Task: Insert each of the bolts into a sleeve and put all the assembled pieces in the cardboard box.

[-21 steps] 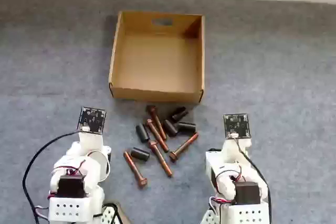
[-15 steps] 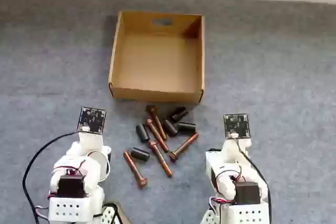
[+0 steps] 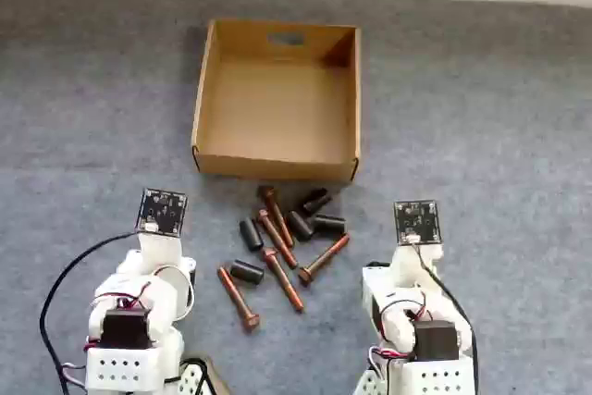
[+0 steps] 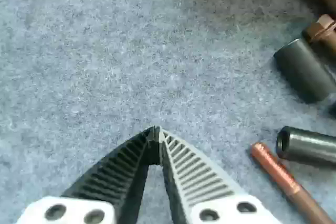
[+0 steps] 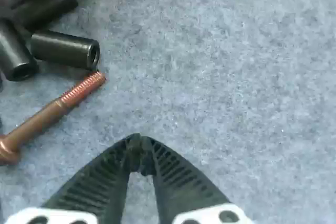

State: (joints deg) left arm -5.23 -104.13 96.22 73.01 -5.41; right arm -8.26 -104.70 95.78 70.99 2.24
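Several copper bolts [image 3: 277,242] and black sleeves [image 3: 299,225] lie loose on the grey carpet, just in front of the cardboard box [image 3: 209,99], which holds nothing. My left gripper [image 4: 158,136] is shut and hovers over bare carpet, with a bolt [image 4: 286,182] and two sleeves [image 4: 306,145] off to one side. My right gripper [image 5: 138,144] is shut too, near a bolt [image 5: 50,115] and three sleeves [image 5: 65,49]. Both arms [image 3: 148,307] sit folded at the near edge, one either side of the pile.
Grey carpet [image 3: 481,117] covers the table all around the box. A black cable [image 3: 65,289] loops beside the arm at the near left.
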